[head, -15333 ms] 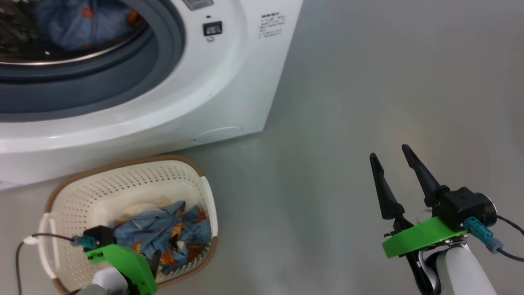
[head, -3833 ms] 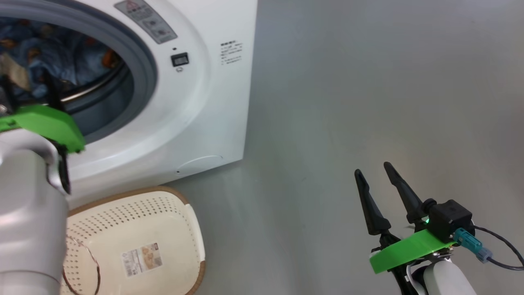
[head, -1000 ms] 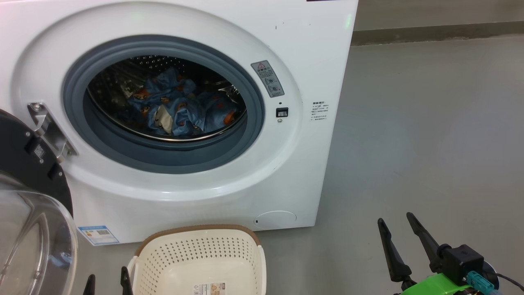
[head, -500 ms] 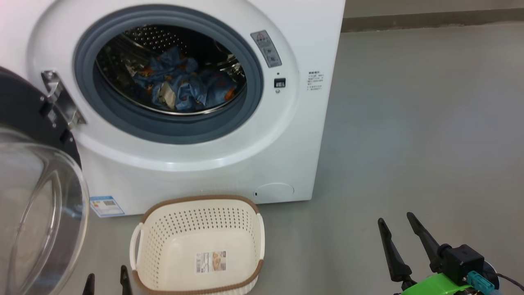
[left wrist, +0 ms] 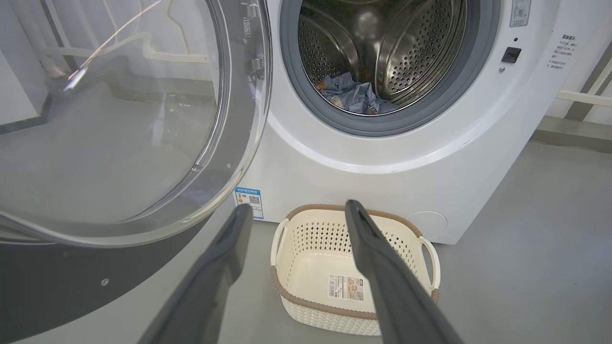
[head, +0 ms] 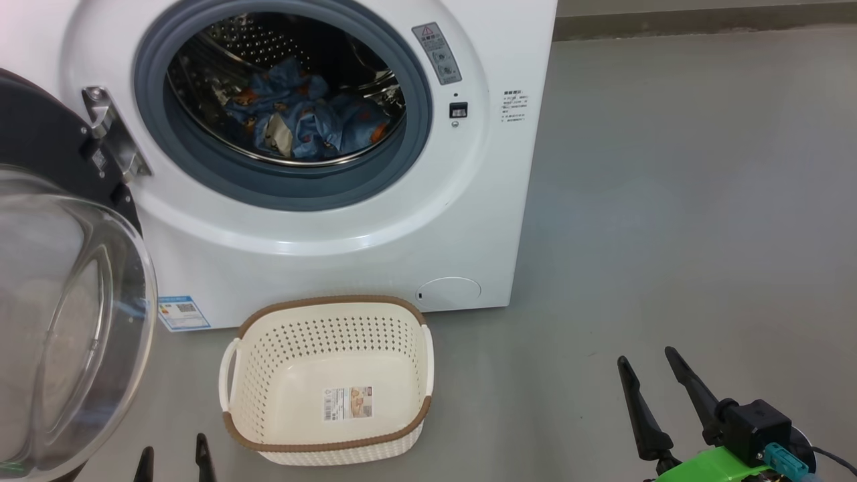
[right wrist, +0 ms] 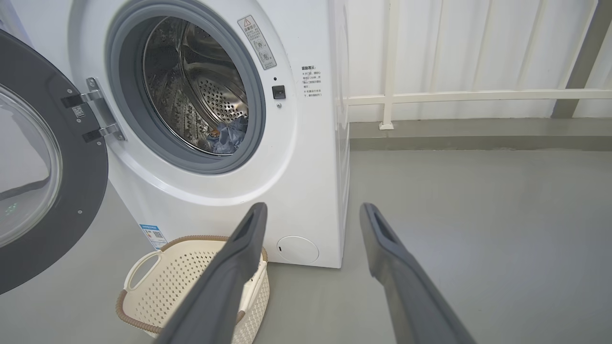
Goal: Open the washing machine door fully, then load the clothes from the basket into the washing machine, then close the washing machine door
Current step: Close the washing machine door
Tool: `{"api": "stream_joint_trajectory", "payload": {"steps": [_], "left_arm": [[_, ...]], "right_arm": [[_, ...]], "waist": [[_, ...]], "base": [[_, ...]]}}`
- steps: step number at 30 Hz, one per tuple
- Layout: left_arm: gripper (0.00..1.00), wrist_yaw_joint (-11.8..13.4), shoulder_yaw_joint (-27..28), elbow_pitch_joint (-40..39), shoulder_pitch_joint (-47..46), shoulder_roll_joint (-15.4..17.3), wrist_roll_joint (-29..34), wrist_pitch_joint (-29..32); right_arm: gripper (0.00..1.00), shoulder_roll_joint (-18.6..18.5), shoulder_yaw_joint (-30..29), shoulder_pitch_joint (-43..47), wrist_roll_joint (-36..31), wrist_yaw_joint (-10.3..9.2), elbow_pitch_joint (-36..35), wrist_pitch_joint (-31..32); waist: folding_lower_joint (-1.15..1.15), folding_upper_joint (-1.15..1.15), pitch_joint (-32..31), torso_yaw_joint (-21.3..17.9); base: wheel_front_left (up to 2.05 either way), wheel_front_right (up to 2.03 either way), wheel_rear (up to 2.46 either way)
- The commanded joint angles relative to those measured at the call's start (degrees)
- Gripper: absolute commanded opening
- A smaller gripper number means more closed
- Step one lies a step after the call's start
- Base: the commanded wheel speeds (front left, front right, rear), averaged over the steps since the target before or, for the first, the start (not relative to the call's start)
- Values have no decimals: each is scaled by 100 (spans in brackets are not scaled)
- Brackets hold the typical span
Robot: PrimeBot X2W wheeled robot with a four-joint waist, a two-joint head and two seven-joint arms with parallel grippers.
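The clothes [head: 301, 124], light blue fabric printed with small orange-brown figures and a scrap of cream cloth, lie heaped at the bottom of the steel perforated drum, inside the big white boxy washing machine [head: 335, 248]. They sit low and close to the drum's front lip, just behind the grey-blue rubber gasket [head: 288, 194]. The small cream-white perforated plastic basket [head: 328, 301] with its brown woven-look rim stands empty on the grey floor [head: 669, 201], just in front of the machine, a label on its bare bottom. The large round glossy black washing machine door [head: 40, 134], with its bulging clear glass bowl, hangs swung wide on its metal hinge [head: 114, 137] to my left. My left gripper [left wrist: 296, 206] hovers just beside the door's lower edge, fingers spread wide and holding nothing. My right gripper [head: 645, 357] hangs well apart over bare floor, fingers likewise spread and empty. I judge only the closing is left, and there lie the risks. If I push on the smooth curved glass, a finger may slide off. If a spread finger hooks the rim, it could be caught as the door swings. A fold of cloth near the lip could be pinched in the gasket. Too light a push may leave the latch unengaged. I cannot tell whether the door's lower edge clears the basket.
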Motion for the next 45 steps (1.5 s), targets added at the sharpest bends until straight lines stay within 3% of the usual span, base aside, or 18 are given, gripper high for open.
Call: {"api": "stream_joint_trajectory", "payload": {"steps": [1,9,15,39,45], "left_arm": [[100,24,187,-161,-138,86,25,-55],[100,25,177,-129,-144,86,22,-55],[100,38,196,-124,-160,86,36,-55],[100,90,474,-264,-29,86,143,-55],[100,101,556,-294,31,86,135,-55]], "right_arm": [[100,-26,131,-30,-14,9,-136,-28],[100,-15,116,-19,-27,9,-148,-28],[100,-29,203,-46,-59,9,-137,-28],[100,-214,862,-330,-43,9,-1,-28],[100,-200,1012,-371,-11,9,29,-28]], "waist": [[0,0,2,12],[0,0,2,85],[0,0,8,347],[0,0,-235,2314],[0,0,-268,2592]], "base": [[0,0,0],[0,0,0],[0,0,0],[0,0,0],[0,0,0]]}}
